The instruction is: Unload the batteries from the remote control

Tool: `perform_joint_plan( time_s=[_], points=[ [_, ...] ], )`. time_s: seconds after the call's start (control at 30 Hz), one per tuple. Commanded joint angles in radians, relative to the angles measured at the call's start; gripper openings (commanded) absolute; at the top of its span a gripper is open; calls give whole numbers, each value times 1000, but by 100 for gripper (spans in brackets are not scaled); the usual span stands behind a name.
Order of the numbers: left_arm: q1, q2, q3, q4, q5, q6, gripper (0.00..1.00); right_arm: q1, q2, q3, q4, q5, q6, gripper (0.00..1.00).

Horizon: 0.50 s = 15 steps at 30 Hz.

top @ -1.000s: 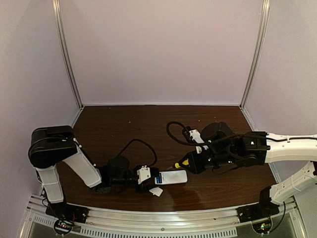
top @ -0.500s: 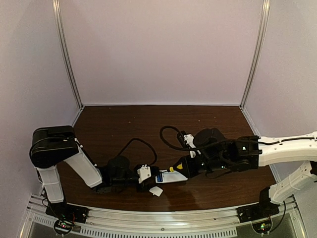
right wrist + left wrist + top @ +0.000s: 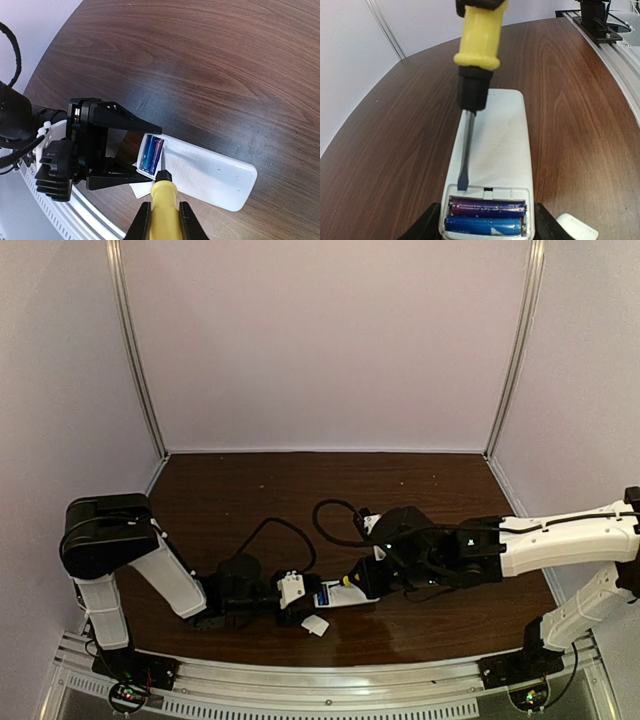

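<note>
Clamps the battery end of the remote control between the part-spread fingers of the left gripper, flat on the wooden table near its front edge; shows the batteries side by side in the open bay; pinches the yellow-handled screwdriver tight in the right gripper, blade tip at the bay's rim; finds the white cover piece just beside the clamped end.
</note>
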Motion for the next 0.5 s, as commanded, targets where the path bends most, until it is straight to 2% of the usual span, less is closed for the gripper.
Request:
perform_joint_plan(
  time_s=[0.0, 0.47],
  points=[
    [1, 17, 18, 59, -4, 4, 24, 11, 22, 43, -8, 50, 10, 0],
    [-1, 20, 25, 56, -15, -7, 24, 19, 64, 80, -41, 94, 21, 0]
  ],
)
